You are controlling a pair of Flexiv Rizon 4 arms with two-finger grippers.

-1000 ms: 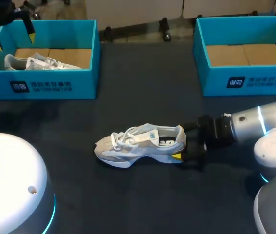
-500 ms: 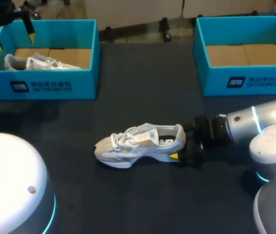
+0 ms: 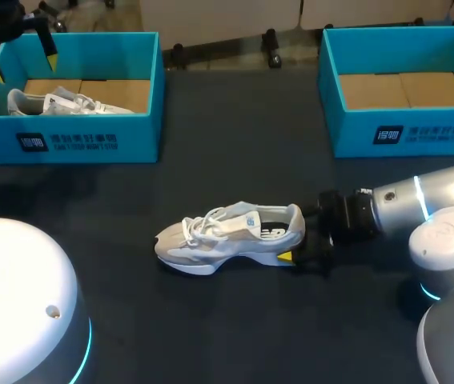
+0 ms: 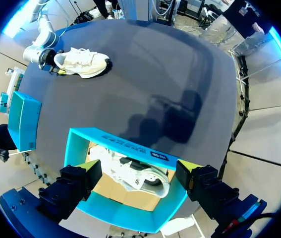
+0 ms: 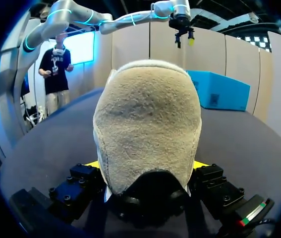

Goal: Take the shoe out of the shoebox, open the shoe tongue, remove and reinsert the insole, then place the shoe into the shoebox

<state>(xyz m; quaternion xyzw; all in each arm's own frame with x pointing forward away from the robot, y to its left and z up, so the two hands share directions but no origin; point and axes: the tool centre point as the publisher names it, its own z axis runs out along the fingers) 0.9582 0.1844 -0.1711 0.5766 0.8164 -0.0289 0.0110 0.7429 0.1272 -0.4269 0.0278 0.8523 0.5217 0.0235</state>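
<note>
1. While the shoe [image 3: 231, 238] lies on its sole on the dark table [image 3: 235, 144], just below the middle of the head view, its toe points to the frame's left, its heel to the right, and its laces are loose on top
2. The left shoebox [image 3: 90, 140], blue and open, stands at the upper left of the frame with a second shoe [image 3: 58, 102] lying inside on its cardboard floor
3. The right shoebox [image 3: 403, 132], also blue and open, stands at the upper right, well apart from the shoe on the table
4. The right arm [image 3: 419, 204] comes in low from the right edge, lying nearly level over the table, and nothing stands between it and the heel
5. The right gripper [image 3: 299, 250] is pinching the shoe: in the right wrist view the padded heel [image 5: 147, 129] fills the space between the fingers, with a yellow tip pressed to each side
6. The left gripper [image 3: 23, 68] hangs at the upper left corner above the left shoebox, pointing down
7. In the left wrist view its fingers are spread wide and hold nothing, with the second shoe [image 4: 140, 173] beneath them inside the box
</note>
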